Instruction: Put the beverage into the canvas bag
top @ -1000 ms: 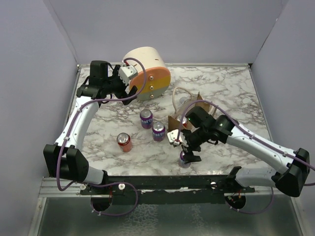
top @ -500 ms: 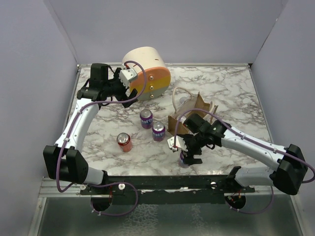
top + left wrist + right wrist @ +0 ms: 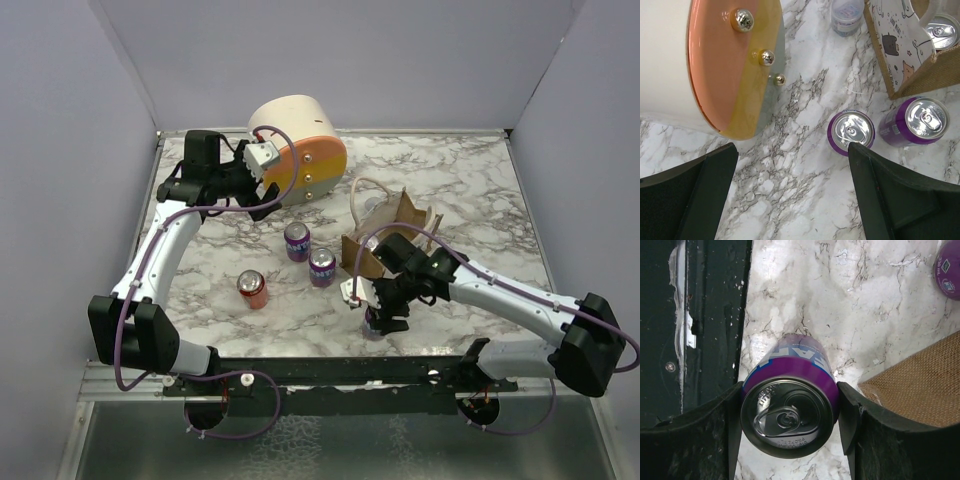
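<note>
The tan canvas bag (image 3: pixel 388 232) with cream rope handles stands right of centre; its white label side (image 3: pixel 892 47) and a silver can top inside it (image 3: pixel 940 31) show in the left wrist view. My right gripper (image 3: pixel 379 312) is shut on a purple beverage can (image 3: pixel 789 407) at the table's near edge, just in front of the bag's woven wall (image 3: pixel 920 385). Its fingers (image 3: pixel 847 415) press both sides of the can. My left gripper (image 3: pixel 790 200) is open and empty, hovering beside the cream cylinder (image 3: pixel 297 148).
Two more purple cans (image 3: pixel 297 241) (image 3: pixel 321 267) stand left of the bag, and a red can (image 3: pixel 252 289) stands nearer the front left. A small clear container (image 3: pixel 847 15) sits behind the bag. The black base rail (image 3: pixel 710 315) runs close beside the gripped can.
My right gripper has come down over the near purple can and closed on its sides. The left gripper has shifted only slightly by the cylinder.
</note>
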Controlling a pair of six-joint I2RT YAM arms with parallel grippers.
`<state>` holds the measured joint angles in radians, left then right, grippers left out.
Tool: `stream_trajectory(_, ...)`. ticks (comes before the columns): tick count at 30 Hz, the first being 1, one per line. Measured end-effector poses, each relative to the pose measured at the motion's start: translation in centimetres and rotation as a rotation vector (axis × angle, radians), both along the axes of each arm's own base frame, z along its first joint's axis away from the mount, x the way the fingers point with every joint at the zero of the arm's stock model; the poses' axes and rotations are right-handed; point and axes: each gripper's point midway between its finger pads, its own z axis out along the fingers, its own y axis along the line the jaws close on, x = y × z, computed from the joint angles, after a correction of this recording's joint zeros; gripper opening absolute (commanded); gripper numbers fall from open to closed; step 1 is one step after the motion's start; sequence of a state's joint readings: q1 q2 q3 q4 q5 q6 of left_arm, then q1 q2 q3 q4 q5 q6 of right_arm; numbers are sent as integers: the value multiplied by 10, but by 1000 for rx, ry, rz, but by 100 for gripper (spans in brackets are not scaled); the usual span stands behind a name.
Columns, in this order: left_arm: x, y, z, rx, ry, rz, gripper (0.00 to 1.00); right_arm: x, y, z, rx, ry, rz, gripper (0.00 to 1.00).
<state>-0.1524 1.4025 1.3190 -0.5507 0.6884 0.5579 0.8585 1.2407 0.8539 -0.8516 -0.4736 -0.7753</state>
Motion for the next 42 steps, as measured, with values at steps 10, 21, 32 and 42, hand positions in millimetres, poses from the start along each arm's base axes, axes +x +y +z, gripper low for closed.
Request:
stream_trajectory(10,-2,-3,0,6,-19,-42,88,13,25,51,113,-38,-23,32)
stream_trajectory(21,-17,-15,-7,-11,12,-184,79,51,49,174,339,-161,-114,32)
stream_trajectory(32,-41,-49,-12,10,18,-357,70,135,-13,214,392,-203,-520,31)
stream_trajectory(42,-85,-127,-3,81,-39,-669,70,177,-46,185,277,-194,-727,30)
